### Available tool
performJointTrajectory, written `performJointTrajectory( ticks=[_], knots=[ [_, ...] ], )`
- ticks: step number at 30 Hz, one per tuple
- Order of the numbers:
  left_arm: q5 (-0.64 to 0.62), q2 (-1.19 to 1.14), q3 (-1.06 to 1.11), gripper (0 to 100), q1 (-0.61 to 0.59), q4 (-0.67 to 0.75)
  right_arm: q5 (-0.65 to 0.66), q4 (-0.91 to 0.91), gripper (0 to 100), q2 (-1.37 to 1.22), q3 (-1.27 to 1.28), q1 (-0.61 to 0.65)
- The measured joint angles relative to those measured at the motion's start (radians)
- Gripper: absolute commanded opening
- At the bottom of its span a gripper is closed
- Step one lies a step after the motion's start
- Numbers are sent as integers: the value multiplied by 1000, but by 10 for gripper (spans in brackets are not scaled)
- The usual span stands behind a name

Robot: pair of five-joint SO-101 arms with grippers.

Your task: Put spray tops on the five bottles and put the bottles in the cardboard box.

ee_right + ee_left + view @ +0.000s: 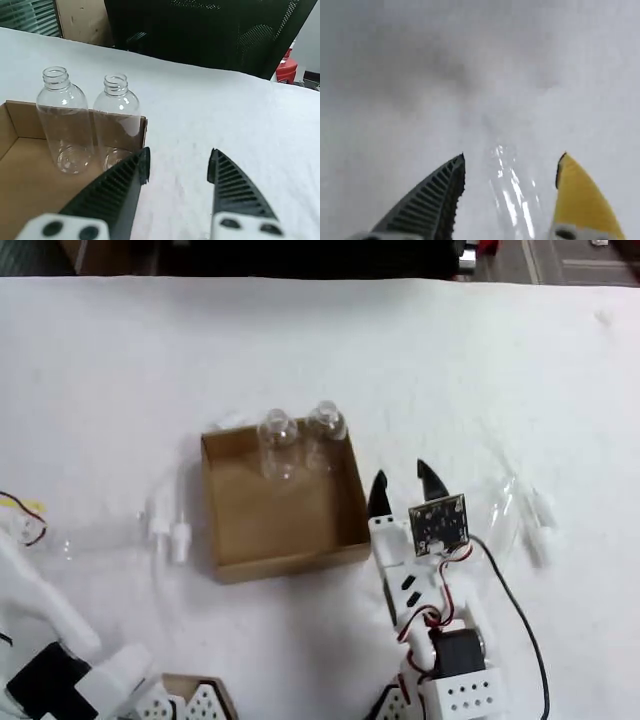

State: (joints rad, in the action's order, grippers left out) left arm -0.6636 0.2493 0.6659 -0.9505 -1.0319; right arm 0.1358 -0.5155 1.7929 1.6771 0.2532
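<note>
White table (450,360) | two clear open-necked bottles (278,445) in box (290,562) | left claw (513,156), right claw (179,151) spread

I see a white-covered worktop (120,360), and beyond its far edge a black mesh chair (215,30), a small red object (286,70) and a brown panel (82,20).

The right arm (460,692) is white printed plastic with a black servo (455,650), red wires (425,620) and a dark circuit board (438,522) — a black cable (528,635) trails from it. The right gripper (177,160) has two black ribbed fingers (115,185). The left gripper (512,160) pairs a dark grey ribbed finger with a smooth yellow one. The left arm (45,615) is white too.
</note>
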Motion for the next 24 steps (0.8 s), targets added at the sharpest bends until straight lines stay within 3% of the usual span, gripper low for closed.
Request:
performJointTrajectory(
  ticks=[3,18,24],
  knots=[
    [-143,0,107,276,3,118,0,0,166,0,0,0],
    [-149,-5,160,275,61,180,0,0,166,0,0,0],
    [-149,-213,68,272,63,184,0,0,166,0,0,0]
  ],
)
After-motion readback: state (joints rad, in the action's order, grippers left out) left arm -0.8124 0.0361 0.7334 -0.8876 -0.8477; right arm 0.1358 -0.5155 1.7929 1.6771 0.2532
